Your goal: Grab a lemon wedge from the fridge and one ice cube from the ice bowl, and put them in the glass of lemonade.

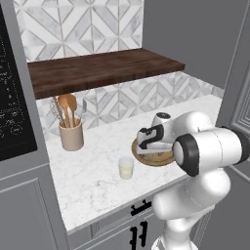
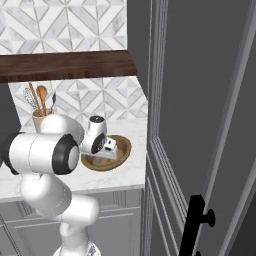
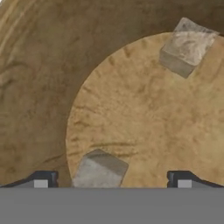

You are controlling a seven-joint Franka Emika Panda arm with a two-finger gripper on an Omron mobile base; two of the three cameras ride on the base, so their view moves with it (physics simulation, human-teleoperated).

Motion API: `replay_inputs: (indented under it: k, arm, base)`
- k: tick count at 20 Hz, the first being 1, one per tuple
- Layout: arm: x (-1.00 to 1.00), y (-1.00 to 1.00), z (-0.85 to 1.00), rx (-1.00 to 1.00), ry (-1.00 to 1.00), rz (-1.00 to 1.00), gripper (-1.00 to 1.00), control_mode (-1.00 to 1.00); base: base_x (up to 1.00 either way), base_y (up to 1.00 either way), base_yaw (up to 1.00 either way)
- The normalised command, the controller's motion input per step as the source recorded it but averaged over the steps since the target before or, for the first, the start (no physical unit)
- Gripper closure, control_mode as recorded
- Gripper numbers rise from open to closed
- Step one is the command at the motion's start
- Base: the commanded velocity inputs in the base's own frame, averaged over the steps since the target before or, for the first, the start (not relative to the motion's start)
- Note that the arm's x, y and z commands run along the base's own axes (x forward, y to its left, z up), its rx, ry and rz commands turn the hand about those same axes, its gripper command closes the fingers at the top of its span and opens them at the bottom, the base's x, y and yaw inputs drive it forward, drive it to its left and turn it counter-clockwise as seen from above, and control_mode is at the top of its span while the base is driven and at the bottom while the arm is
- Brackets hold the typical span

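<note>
Two ice cubes (image 3: 99, 169) are seen in the hand view; one lies between the wide-open, empty claw's (image 3: 112, 178) tips, inside the ice bowl (image 3: 39, 96).

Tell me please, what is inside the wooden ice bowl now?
In the hand view, two ice cubes lie on the floor of the ice bowl: one between the open hand's fingertips, another farther off. In both base views the hand covers much of the bowl.

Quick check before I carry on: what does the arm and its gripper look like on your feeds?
The arm is glossy white, built of rounded segments with dark bands at the joints. The gripper has two small dark finger tips with light grey pads. No cables are visible.
</note>
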Motion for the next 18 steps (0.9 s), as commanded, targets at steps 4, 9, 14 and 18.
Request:
replay_inputs:
  k: [4,9,14,18]
  arm:
    - [0.02,0.00,-0.15,0.00,-0.01,0.00,-1.00,-1.00]
    - [0.03,0.00,-0.12,0.00,-0.05,0.00,-1.00,-1.00]
    - [0.00,0.00,-0.23,0.00,0.00,0.00,-1.00,-1.00]
    - [-0.02,-0.04,-0.07,0.00,0.00,0.00,-1.00,-1.00]
  base:
    - [0.00,0.00,0.00]
    - [0.00,0.00,0.00]
    - [0.00,0.00,0.00]
    - [0.00,0.00,0.00]
